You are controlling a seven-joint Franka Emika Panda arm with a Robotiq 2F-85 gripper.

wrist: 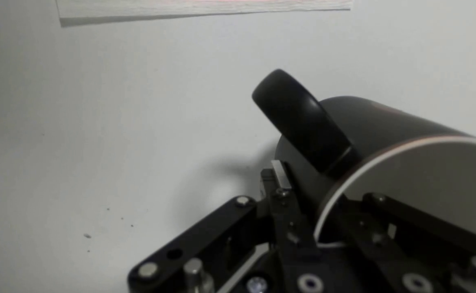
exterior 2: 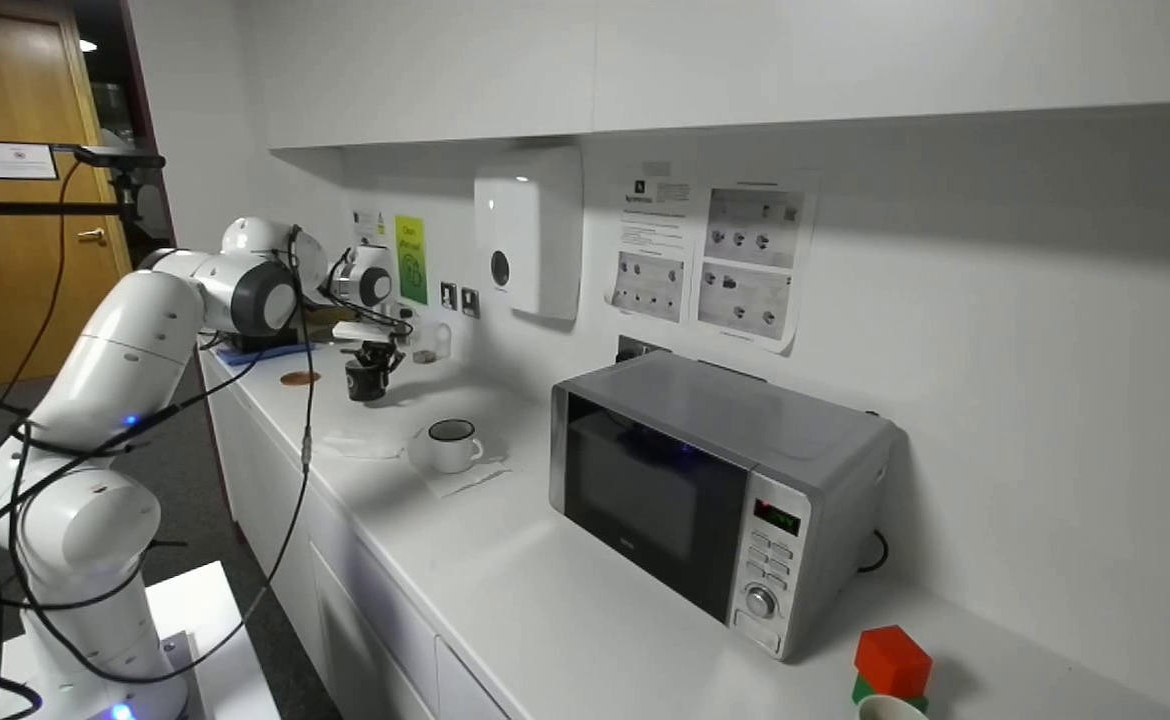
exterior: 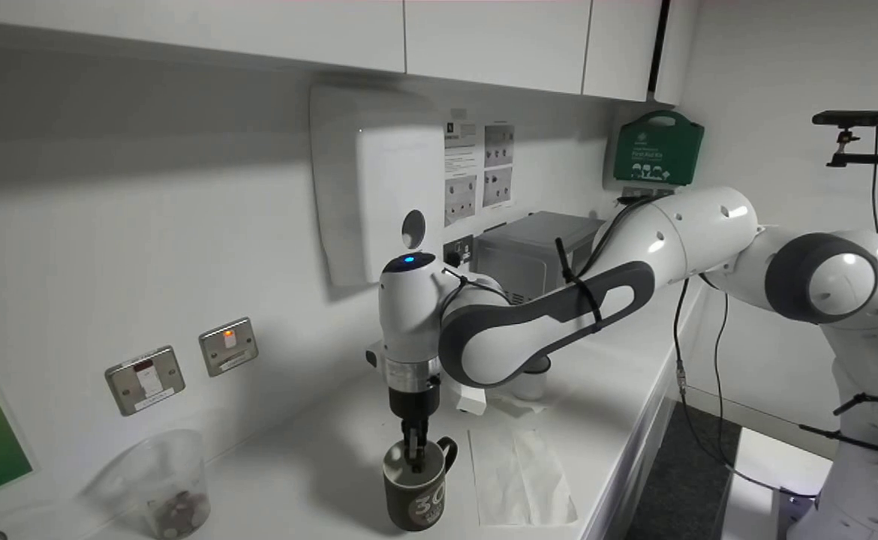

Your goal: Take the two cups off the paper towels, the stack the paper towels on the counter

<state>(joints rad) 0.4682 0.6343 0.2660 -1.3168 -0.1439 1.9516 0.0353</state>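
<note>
From left in an exterior view, a clear container (exterior: 171,465), brownish contents at its bottom, stands on the white table (exterior: 289,480) beneath two metal switch plates (exterior: 145,380) on the wall (exterior: 146,240). A white dispenser (exterior: 401,172) hangs next along. Below it, you have the pincer (exterior: 415,459) clamped on the side of the dark mug (exterior: 416,499), pointing straight down; your wrist view shows one finger (wrist: 284,203) outside the rim and the other inside. The mug is upright, its handle turned to the right; whether its base touches the table, you cannot tell. Just beside it, the first paper towel (exterior: 521,480) lies flat and creased near the table's front edge. Farther back, partly covered by your robot's arm (exterior: 702,225) here, the pale cup (exterior: 532,386), dark inside, stands upright on the second paper towel (exterior 2: 465,483), as you can see in both exterior views. Beyond the cup sits the grey microwave (exterior: 533,244), and to the right of that, above the arm, a green first-aid kit (exterior: 658,150) is mounted high up. At far right, your arm rises above a white platform (exterior: 773,457).
</note>
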